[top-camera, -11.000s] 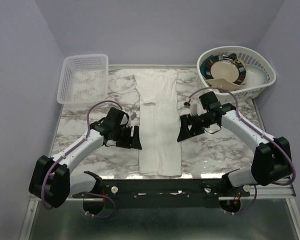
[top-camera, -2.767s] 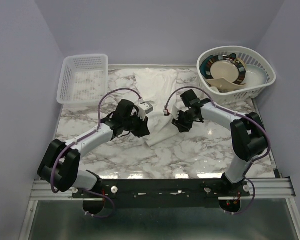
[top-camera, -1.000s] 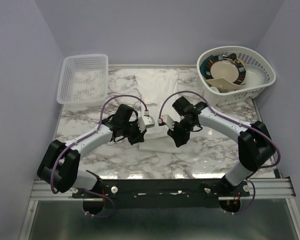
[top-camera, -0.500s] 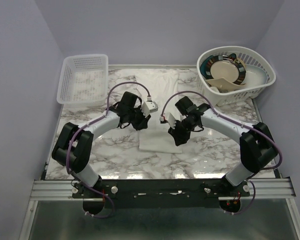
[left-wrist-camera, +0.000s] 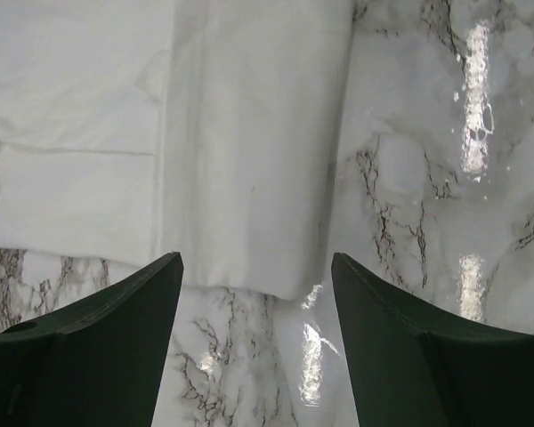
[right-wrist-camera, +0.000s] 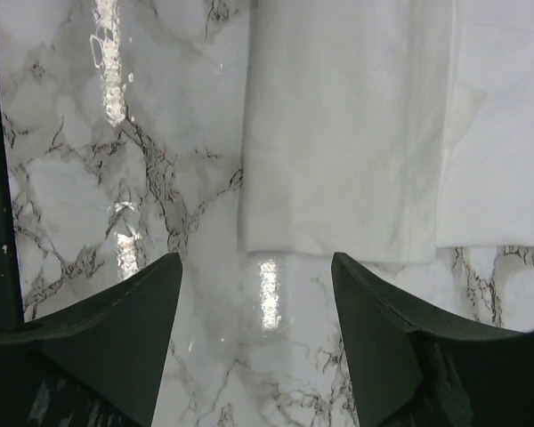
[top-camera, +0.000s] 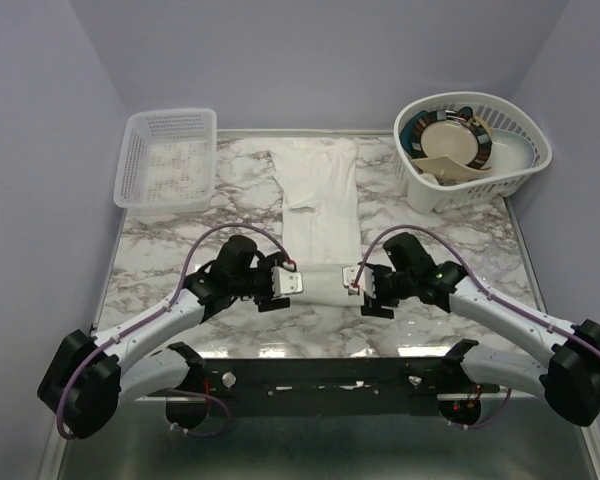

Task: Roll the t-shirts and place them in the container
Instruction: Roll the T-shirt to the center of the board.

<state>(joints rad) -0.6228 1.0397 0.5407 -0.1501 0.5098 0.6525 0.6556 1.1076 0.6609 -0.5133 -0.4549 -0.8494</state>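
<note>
Wrist cameras: left gripper and right gripper both spread, empty, beside the t-shirt, near end folded; only overhead shows its flat far length.

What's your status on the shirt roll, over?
Left gripper open, right gripper open, flanking the near end. T-shirt a long strip, near end partly rolled. Lattice basket and dish basket at far corners, apart.

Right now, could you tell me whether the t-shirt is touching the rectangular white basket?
Apart. The top view shows a strip of bare marble table between the t-shirt and the rectangular basket.
</note>
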